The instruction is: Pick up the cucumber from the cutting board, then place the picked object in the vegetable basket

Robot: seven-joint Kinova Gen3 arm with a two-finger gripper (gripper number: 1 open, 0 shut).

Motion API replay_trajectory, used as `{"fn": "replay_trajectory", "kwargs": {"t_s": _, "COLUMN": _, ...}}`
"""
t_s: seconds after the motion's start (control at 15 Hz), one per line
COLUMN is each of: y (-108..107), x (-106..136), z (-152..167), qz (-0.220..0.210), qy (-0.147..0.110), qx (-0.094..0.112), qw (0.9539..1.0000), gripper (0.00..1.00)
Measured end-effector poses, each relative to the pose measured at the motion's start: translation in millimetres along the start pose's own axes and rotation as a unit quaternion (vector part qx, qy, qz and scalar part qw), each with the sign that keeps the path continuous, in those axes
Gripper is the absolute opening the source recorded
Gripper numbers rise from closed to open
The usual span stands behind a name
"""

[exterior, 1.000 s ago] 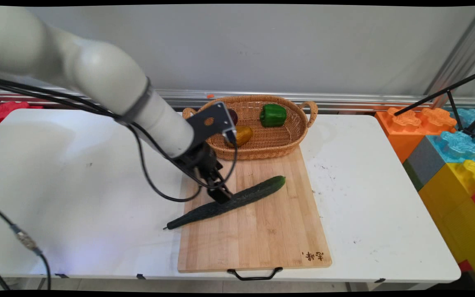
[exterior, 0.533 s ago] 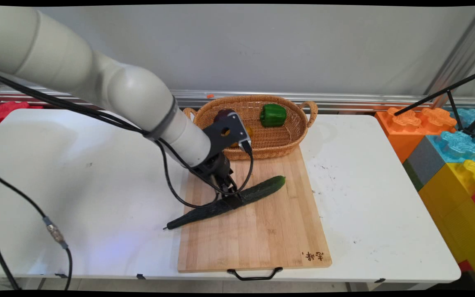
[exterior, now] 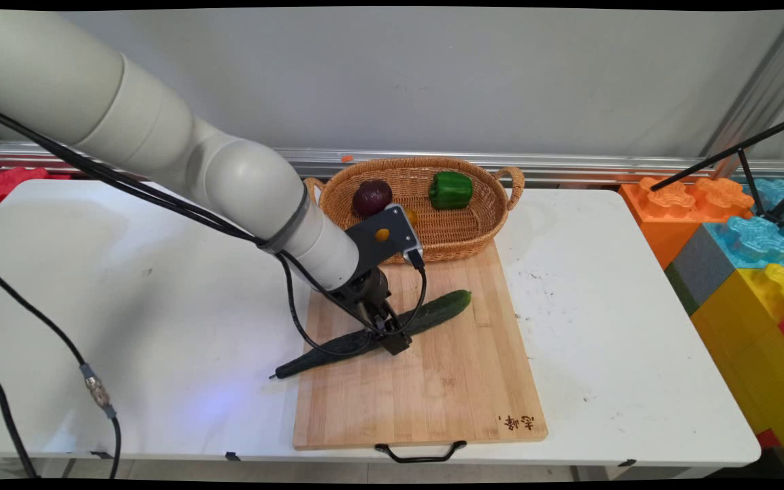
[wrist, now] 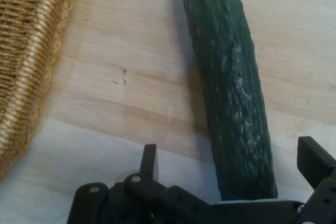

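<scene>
A long dark green cucumber (exterior: 436,312) lies slantwise on a wooden cutting board (exterior: 433,395), its thin stem end reaching past the board's left edge onto the table. My gripper (exterior: 393,338) is down at the cucumber's middle. In the hand view the gripper (wrist: 231,169) is open, and the cucumber (wrist: 231,87) runs between its two fingers (wrist: 149,160), nearer the right one, with a gap on the left. The jaws straddle it without clamping it.
A wicker basket (exterior: 495,204) stands behind the board and holds a purple onion (exterior: 372,197), a green bell pepper (exterior: 451,189) and a yellowish item mostly hidden by my wrist. In the hand view the basket (wrist: 31,61) is at the left. Big coloured blocks (exterior: 746,252) stand right of the table.
My arm has swung right and down over the last second. The gripper has slid along the cucumber toward its middle and sunk lower over it. The cucumber has not moved.
</scene>
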Motion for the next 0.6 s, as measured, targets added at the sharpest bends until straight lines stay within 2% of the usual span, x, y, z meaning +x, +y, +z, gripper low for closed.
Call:
{"fn": "replay_trajectory", "kwargs": {"t_s": 0.2, "y": 1.8, "x": -0.2, "z": 5.7, "qz": 0.008, "qy": 0.002, "qx": -0.001, "qw": 1.0, "gripper": 1.0}}
{"fn": "replay_trajectory", "kwargs": {"t_s": 0.27, "y": 2.5, "x": 0.0, "z": 6.6, "qz": 0.012, "qy": 0.002, "qx": -0.002, "qw": 0.9999, "gripper": 0.0}}
{"fn": "replay_trajectory", "kwargs": {"t_s": 0.6, "y": 5.2, "x": 0.1, "z": 5.3, "qz": 0.026, "qy": 0.006, "qx": -0.003, "qw": 0.9996, "gripper": 0.0}}
